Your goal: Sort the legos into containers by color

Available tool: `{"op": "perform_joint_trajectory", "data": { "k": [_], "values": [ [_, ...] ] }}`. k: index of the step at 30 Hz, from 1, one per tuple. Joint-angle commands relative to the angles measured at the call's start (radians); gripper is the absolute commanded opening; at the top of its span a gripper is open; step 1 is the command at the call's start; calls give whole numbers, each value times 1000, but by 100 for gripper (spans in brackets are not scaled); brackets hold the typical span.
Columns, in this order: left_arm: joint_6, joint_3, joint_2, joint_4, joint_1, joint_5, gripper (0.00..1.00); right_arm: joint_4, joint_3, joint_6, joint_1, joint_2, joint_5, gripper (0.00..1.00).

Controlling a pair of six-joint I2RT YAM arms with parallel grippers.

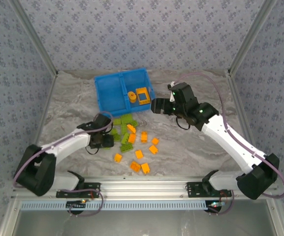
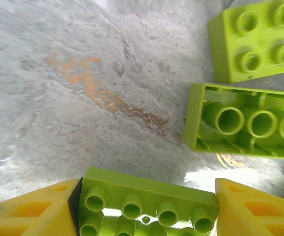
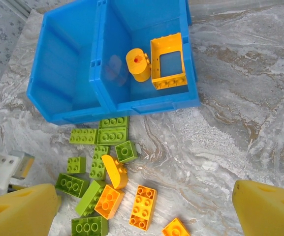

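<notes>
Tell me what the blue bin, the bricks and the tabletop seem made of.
The blue bin: likely moulded plastic, smooth glossy walls. The lime green brick and orange brick: hard shiny plastic, crisp studs catching highlights. The tabletop: grey marble pattern with rusty veins; stone or a printed surface, I cannot tell.
</notes>
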Motion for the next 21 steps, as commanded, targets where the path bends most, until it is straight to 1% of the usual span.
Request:
{"op": "perform_joint_trajectory", "data": {
  "k": [1,4,7,9,13,15,19,21],
  "values": [
    [-31,104,-110,-95,-3,-53,55,-30,-10,17,-9,-29,18,94],
    [-2,216,-129,-85,10,-69,56,-23,-7,19,-16,-30,15,94],
    [70,345,-59,-5,28,-86,55,-17,-4,21,-18,-30,16,95],
    [134,448,34,34,43,-111,55,-16,-6,23,-22,-30,17,95],
    [279,686,275,85,91,-163,55,-25,-2,28,-26,-35,9,95],
    [344,787,394,108,121,-170,56,-29,-3,30,-24,-47,10,95],
    [387,979,619,90,179,-111,56,-35,-7,31,-27,-78,20,95],
    [392,1045,699,72,196,-85,59,-35,-10,31,-27,-91,25,95]
  ]
}}
